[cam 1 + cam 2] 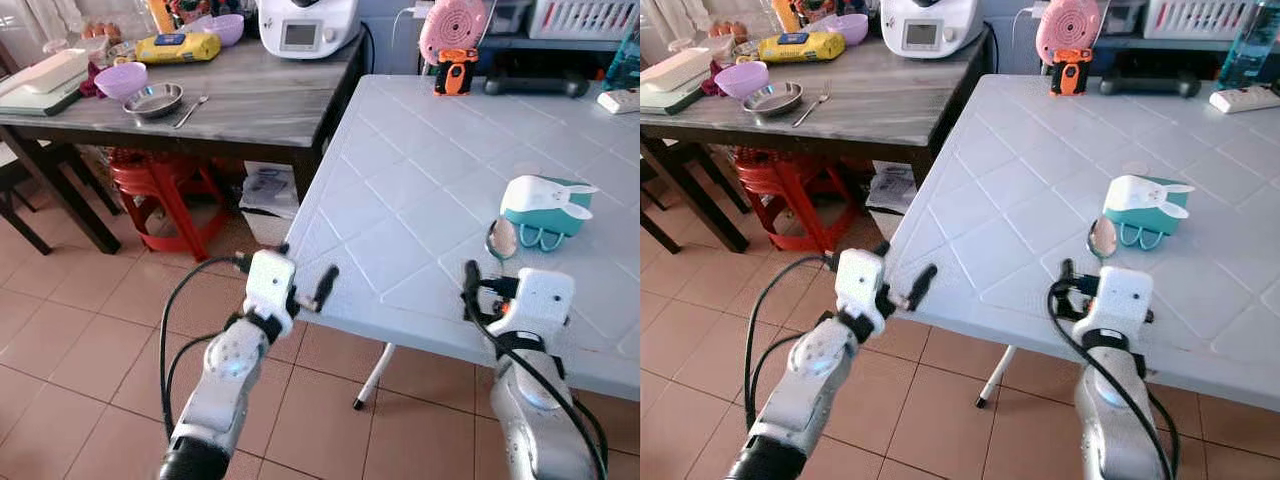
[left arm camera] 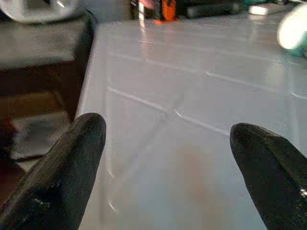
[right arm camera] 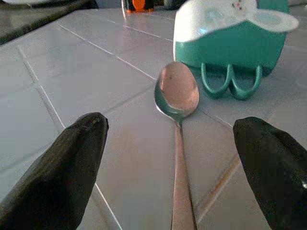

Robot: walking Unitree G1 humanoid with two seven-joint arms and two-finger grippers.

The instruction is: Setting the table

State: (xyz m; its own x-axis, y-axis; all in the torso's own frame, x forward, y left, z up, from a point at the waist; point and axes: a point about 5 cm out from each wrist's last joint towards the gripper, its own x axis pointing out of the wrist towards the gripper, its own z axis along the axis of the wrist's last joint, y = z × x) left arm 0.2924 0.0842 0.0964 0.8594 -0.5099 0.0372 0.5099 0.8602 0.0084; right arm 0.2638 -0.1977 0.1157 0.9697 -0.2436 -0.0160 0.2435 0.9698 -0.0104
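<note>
Fingers of the right gripper point(image 3: 170, 167) stand apart, straddling the spoon point(image 3: 177, 96) — its handle runs straight toward them, bowl just before the teal holder point(image 3: 230, 43). Left gripper point(image 2: 168, 158), also spread, is farther from the holder.

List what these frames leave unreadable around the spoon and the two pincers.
- Metal spoon: its handle end runs off the right wrist view's edge; in the left eye view the right pincer covers the handle.
- Teal and white rabbit-shaped holder: contents not visible.
- Left pincer: open over the white tiled table; wrist view blurred, far items unreadable.
</note>
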